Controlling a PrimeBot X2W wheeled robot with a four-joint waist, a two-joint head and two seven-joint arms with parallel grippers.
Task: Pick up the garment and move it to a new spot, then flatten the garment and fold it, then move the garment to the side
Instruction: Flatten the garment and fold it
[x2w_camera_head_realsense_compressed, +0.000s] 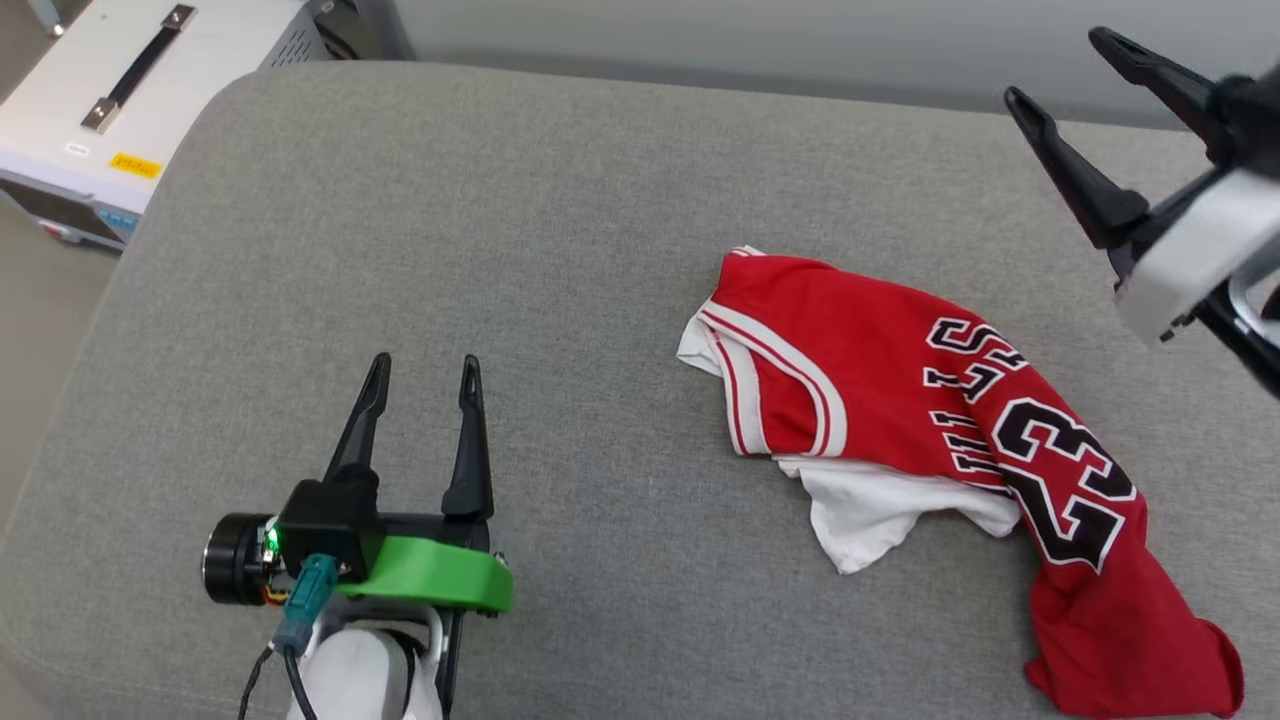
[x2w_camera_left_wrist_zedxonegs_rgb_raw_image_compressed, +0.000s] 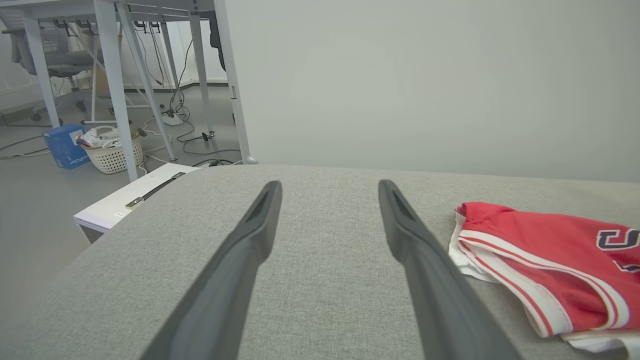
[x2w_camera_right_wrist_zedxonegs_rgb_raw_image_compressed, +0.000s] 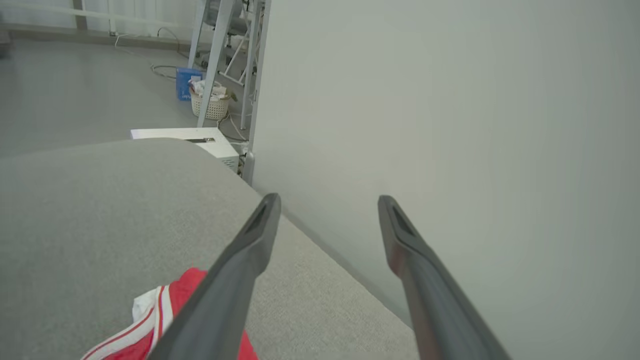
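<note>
The garment, a red jersey with striped trim and a black "23", lies crumpled on the right half of the grey cushioned surface. Its striped edge also appears in the left wrist view and the right wrist view. My left gripper hovers at the lower left, open and empty, well left of the garment; its fingers frame bare fabric. Raised at the upper right, beyond the garment's far side, my right gripper is open and empty, with its fingers pointing toward the wall.
A white box with a black handle stands off the surface's far-left corner. A pale wall runs along the far edge. Table legs, cables, a basket and a blue box sit on the floor beyond.
</note>
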